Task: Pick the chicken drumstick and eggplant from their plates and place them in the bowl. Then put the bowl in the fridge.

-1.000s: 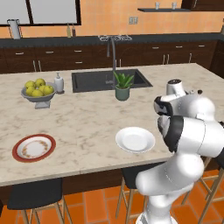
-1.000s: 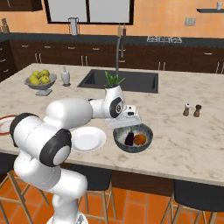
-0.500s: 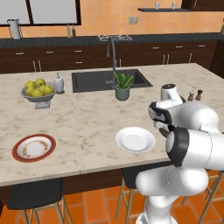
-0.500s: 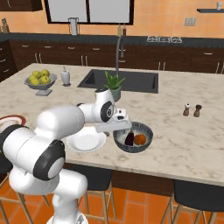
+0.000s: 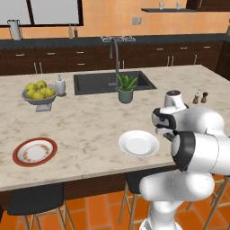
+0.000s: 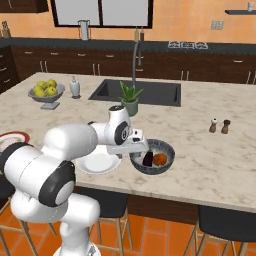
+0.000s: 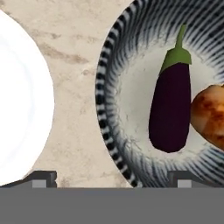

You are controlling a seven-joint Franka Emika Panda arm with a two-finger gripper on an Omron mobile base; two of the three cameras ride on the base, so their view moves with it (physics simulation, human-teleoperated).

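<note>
the glossy dark purple eggplant (image 7: pixel 170 109) and orange-brown chicken drumstick (image 7: pixel 210 116) are seen right of frame inside the streaked dark grey bowl (image 7: pixel 109 131). the two-finger gripper (image 7: pixel 111 178) is spread empty astride the bowl's rim, apparently to grasp it.

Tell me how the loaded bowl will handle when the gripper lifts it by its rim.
The bowl looks rigid, so it shouldn't flex. The eggplant and chicken drumstick lie loose inside and may slide if it tilts. A one-sided rim grasp probably makes it tip.
</note>
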